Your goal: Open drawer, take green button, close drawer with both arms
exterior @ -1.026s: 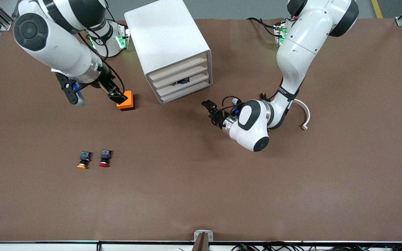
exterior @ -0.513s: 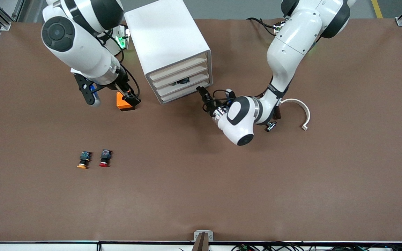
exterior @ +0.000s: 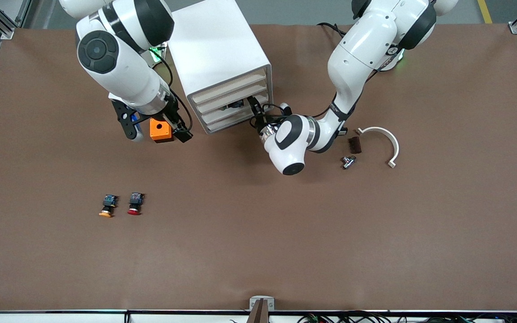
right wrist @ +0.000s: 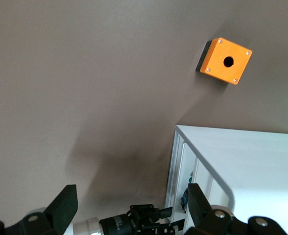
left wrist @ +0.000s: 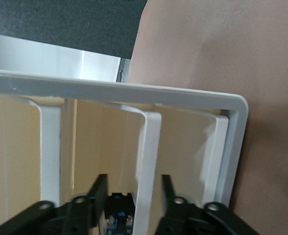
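Opening step. Left gripper, jaws part-closed astride the front lip of the shallow cream-fronted drawer in the white boxy cabinet at 12 o'clock, gripped nothing yet. Small black-and-blue push button lay inside. Right gripper was moving, wide open, at the cabinet's 8 o'clock. Next: clamp, pull straight out.

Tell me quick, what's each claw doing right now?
Left claw: fingers apart, astride a drawer front's edge on the cabinet, not yet clamped.
Right claw: open, empty, over the table by the orange box.
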Controlling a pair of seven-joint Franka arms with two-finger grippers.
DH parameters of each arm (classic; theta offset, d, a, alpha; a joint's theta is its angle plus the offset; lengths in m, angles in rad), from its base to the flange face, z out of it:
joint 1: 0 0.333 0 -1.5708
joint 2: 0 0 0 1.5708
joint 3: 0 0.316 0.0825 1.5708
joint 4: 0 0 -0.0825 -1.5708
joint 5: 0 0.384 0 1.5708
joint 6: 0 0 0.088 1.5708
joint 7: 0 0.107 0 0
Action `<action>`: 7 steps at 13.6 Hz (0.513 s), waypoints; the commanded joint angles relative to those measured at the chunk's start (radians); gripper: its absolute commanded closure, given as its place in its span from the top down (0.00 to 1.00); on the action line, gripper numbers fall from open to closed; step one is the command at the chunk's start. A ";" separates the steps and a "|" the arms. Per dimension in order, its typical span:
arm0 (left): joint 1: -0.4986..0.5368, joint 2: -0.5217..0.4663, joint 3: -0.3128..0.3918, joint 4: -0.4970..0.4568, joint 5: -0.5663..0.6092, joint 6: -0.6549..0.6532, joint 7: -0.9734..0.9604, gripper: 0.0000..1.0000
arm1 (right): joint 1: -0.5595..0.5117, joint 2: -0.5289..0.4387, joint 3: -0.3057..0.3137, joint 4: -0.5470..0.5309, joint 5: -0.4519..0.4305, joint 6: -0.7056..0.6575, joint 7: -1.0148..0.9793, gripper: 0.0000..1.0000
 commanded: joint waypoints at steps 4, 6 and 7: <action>-0.002 0.001 0.005 0.020 -0.011 -0.061 0.093 0.05 | 0.061 0.031 -0.010 0.004 0.027 0.075 0.094 1.00; 0.007 -0.002 0.010 0.023 -0.005 -0.065 0.119 0.01 | 0.071 0.047 -0.009 0.004 0.027 0.087 0.110 1.00; 0.008 -0.002 0.017 0.024 0.000 -0.065 0.142 0.01 | 0.081 0.051 -0.009 0.003 0.027 0.107 0.111 1.00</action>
